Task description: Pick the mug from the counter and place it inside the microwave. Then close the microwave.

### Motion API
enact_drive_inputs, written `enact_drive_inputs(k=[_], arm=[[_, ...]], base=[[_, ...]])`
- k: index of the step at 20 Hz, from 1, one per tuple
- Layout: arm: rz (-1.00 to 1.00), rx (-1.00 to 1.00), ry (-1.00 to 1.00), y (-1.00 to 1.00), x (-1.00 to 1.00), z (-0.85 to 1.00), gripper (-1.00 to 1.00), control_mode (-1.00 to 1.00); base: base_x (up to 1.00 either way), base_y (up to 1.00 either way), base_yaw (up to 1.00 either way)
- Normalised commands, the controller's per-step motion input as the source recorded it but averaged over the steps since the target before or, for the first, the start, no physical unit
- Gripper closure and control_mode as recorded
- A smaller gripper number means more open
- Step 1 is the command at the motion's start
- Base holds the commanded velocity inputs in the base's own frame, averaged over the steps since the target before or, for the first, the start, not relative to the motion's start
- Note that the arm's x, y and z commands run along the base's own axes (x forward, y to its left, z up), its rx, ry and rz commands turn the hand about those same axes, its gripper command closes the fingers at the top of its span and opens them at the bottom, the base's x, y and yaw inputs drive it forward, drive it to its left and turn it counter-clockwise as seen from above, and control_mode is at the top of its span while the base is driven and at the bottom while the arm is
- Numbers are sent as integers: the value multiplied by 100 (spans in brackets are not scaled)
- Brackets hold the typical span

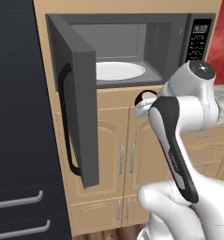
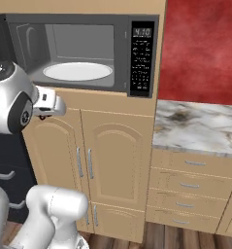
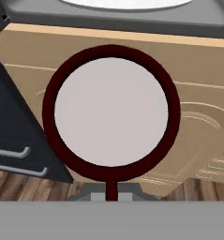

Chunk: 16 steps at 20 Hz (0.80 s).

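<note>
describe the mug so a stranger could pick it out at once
Find the open microwave set in the tan cabinets. Just below its floor, at the end of the white arm, sits the mug: a dark maroon ring around a pale inside, the one round red-rimmed thing against the cabinet doors.

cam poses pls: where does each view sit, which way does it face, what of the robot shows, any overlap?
Left base view: behind-left, faces the open microwave; arm at lower right.
Right base view: behind-right, faces the keypad and counter; arm at lower left.
Hand view: on the hand, looking into the held mug.
All three share the white plate.
</note>
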Motion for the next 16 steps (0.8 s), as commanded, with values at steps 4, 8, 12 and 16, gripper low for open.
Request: enact_drive_inputs(k=[4,8,12,16], arm=[[0,-1,0,19,75,56,100,-100],[0,0,0,8,79,35,100,-100],[0,0,0,1,82,9,100,-100],[0,0,-4,0,79,0,100,-100]], base=[[0,0,0],[0,0,0],[0,0,0],[0,0,0]])
